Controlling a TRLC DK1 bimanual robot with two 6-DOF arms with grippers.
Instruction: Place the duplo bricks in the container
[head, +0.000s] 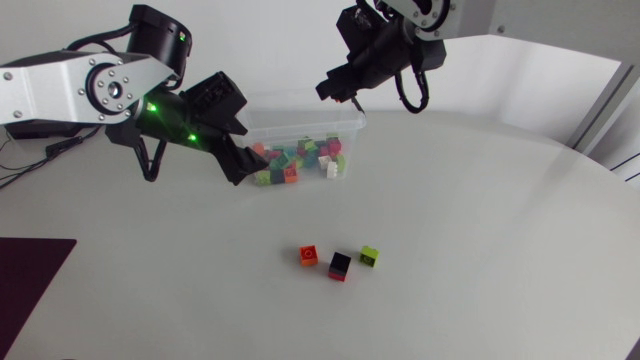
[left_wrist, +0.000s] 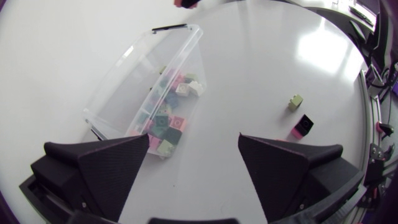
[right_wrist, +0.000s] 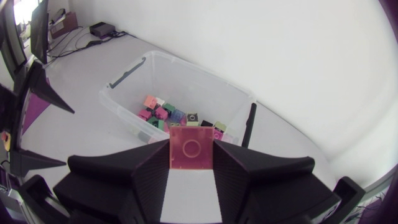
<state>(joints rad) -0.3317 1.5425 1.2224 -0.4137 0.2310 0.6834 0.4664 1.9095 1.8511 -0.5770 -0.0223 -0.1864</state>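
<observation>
A clear plastic container (head: 350, 121) holds several coloured duplo bricks (head: 300, 158). My left gripper (head: 243, 165) hangs open at the container's left end, nothing between its fingers (left_wrist: 106, 168). My right gripper (head: 338, 90) is above the container's far right corner, shut on a pink brick (right_wrist: 191, 148); the container (right_wrist: 124, 87) lies below and ahead of it. Three loose bricks lie on the table nearer the front: a red one (head: 309, 256), a black one on a red base (head: 340, 266) and a green one (head: 369, 256). The left wrist view shows the green brick (left_wrist: 295, 102) and the black brick (left_wrist: 303, 125).
A dark mat (head: 30, 275) covers the table's front left corner. The white tabletop (head: 480, 220) stretches open to the right of the loose bricks. The left arm's links (head: 100, 85) reach over the table's back left part.
</observation>
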